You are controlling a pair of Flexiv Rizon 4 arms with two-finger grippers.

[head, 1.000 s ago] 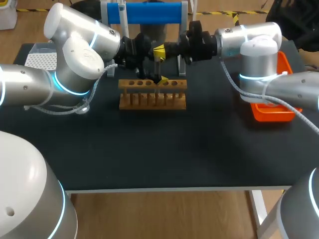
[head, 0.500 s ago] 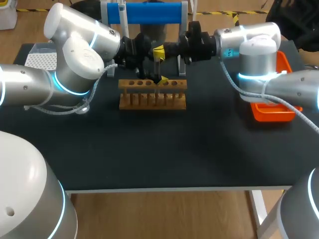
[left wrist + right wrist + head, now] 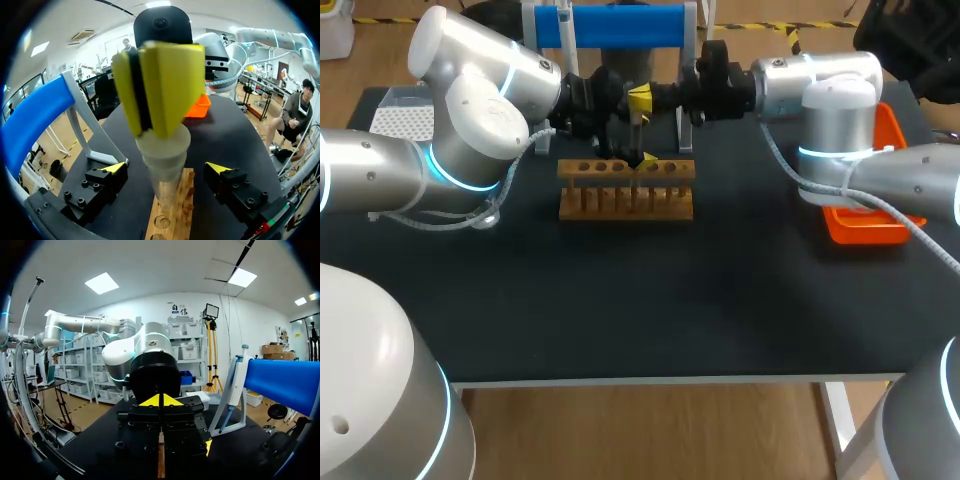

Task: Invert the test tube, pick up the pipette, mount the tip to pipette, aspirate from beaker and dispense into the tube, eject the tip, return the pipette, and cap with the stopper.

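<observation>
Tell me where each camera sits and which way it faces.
Head view: above and behind, looking down on the table; left arm and right arm meet over the rack.
Left wrist view: on the left wrist, facing the right arm; left gripper shows.
Right wrist view: on the right wrist, facing the left arm; right gripper shows.
Shared by all: the blue stand.

On the tabletop [image 3: 640, 300]: one wooden rack [image 3: 626, 190], one test tube [image 3: 167, 192], one stopper [image 3: 162, 150], one pipette [image 3: 566, 30], one blue stand [image 3: 620, 25], one orange tray [image 3: 865, 228] right, one tip box [image 3: 400, 120] far left.
</observation>
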